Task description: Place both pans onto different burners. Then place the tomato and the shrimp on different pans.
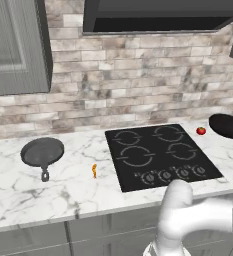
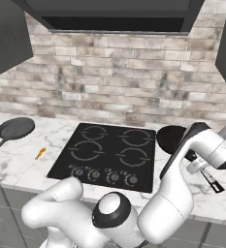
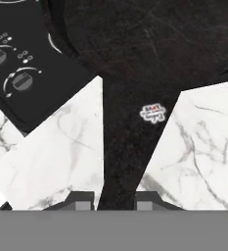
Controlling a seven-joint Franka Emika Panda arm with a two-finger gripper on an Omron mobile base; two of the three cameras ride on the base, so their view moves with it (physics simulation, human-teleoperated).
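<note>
The blacker pan [image 1: 227,125] is held up above the marble right of the cooktop [image 1: 158,155]; my arm covers part of it [image 2: 171,138] in the right base view. Its long thin handle [image 3: 130,142] runs down between my fingertips in the hand view. My gripper [image 3: 114,202] is shut on that handle, one tip pressed to each side. The tomato [image 1: 201,131] rests between the cooktop and this pan. Far left on the counter sits the dark grey skillet [image 1: 42,151], its loop handle pointing forward. Between skillet and cooktop lies the orange shrimp [image 1: 94,170]. The burners [image 1: 138,156] carry nothing.
Knobs [image 1: 165,175] line the cooktop's front edge, two of them close to my hand [image 3: 21,81]. A brick wall and a dark range hood [image 1: 158,17] rise behind. Grey cabinets [image 1: 15,45] hang at the upper left. The counter's front edge runs just below the knobs.
</note>
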